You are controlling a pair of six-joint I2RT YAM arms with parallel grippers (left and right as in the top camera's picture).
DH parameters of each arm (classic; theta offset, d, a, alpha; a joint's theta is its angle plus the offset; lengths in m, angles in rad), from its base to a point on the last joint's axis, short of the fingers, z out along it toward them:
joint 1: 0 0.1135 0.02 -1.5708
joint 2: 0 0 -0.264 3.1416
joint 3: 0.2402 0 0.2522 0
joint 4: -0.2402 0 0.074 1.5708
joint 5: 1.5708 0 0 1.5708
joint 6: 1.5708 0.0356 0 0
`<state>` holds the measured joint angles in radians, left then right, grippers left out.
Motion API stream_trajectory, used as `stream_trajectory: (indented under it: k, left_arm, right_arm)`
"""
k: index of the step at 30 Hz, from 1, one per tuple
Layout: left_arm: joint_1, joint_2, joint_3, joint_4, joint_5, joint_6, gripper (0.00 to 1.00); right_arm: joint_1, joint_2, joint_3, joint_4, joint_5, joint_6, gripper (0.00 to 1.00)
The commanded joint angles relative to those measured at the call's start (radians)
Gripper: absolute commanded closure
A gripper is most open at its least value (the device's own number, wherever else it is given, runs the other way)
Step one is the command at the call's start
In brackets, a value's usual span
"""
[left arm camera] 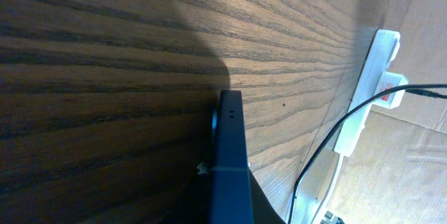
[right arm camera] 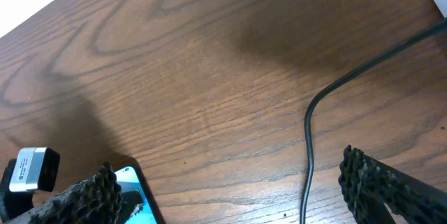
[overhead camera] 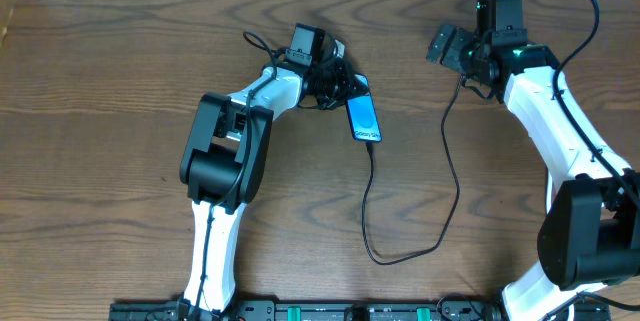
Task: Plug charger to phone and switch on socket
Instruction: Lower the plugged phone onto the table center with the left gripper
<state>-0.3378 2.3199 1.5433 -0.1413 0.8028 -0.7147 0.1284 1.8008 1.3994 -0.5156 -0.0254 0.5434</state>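
As the charger [overhead camera: 372, 201] looks seated in the phone [overhead camera: 365, 116] held off the surface [overhead camera: 120, 81], only switching is left; the left gripper [overhead camera: 338, 83] clamps its jaws on the phone's far end; well apart from the phone, the right gripper [overhead camera: 440, 43] holds its jaws wide near the socket [left arm camera: 369, 91]; press squarely, sparing the charger.

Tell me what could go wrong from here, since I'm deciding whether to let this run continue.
1. The charger runs between the fingers of the open right gripper. Lowering toward the socket could snag it and tug its plug loose.
2. The left gripper seems clamped on the phone, which the charger tethers. Moving or releasing it carelessly could strain the connector or drop the phone.
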Motion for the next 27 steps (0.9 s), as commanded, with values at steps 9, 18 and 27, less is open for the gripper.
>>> stream_trajectory:
  k: [9, 18, 27]
  left_arm:
    - [-0.002, 0.03, -0.001, -0.016, -0.027, 0.006, 0.75]
    - [-0.002, 0.03, -0.001, -0.08, -0.138, 0.006, 0.42]
    - [-0.002, 0.03, -0.001, -0.183, -0.297, 0.006, 0.3]
  right_arm:
    - [-0.002, 0.006, 0.005, 0.002, 0.016, -0.01, 0.01]
    - [-0.002, 0.006, 0.005, 0.003, 0.015, -0.01, 0.01]
    - [-0.001, 0.006, 0.005, 0.002, 0.015, -0.01, 0.01]
